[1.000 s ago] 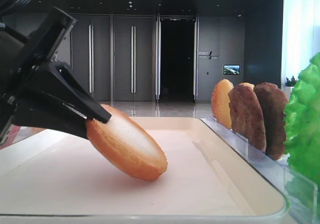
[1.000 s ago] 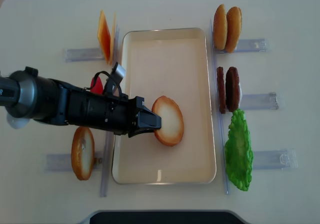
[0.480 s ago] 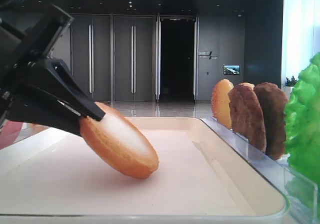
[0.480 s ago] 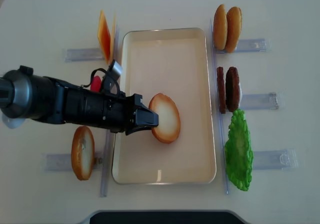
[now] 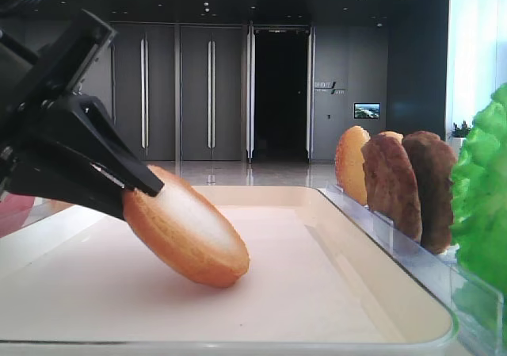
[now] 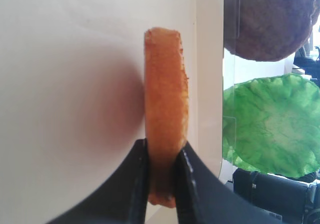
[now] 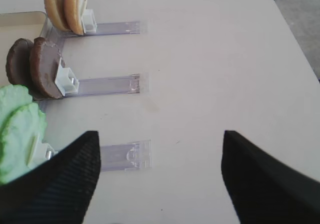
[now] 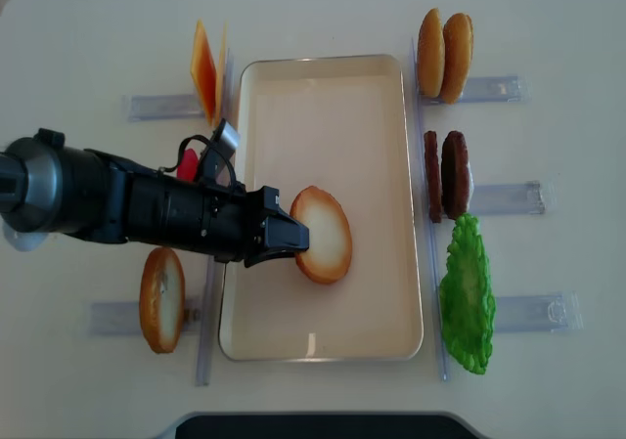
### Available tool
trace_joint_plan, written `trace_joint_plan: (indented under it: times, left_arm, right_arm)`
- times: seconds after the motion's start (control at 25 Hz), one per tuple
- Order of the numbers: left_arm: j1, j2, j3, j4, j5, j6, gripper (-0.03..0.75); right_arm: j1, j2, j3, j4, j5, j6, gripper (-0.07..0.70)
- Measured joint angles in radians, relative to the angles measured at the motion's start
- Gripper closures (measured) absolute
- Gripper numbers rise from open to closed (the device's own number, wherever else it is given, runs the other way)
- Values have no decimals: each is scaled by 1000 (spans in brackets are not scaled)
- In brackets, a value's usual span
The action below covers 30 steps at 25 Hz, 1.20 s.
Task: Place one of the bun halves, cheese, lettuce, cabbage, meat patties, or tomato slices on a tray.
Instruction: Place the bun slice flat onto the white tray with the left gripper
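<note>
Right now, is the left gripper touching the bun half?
Touching. The left wrist view shows the left gripper with both fingers pressed against the bun half.

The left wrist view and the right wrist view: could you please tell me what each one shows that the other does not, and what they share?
Only the left wrist view shows the left gripper, its fingers shut on a bun half held edge-on above the tray.

Only the right wrist view shows the right gripper with fingers apart over bare table, two more bun halves and clear holders.

Both show a meat patty and the lettuce.
</note>
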Motion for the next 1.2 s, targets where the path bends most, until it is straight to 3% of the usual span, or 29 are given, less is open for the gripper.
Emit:
trace_joint_plan:
  times: [0.24,0.6,1.2]
  left_arm:
    - [0,-1,0,15,-1,-25,606]
    - [0,-3,0,22,-1,-44,407]
    - [0,-7,0,80,18,-136,238]
  right_arm:
    - [0,0,0,0,0,0,118]
    - [0,0,0,0,0,0,118]
    - [0,0,0,0,0,0,118]
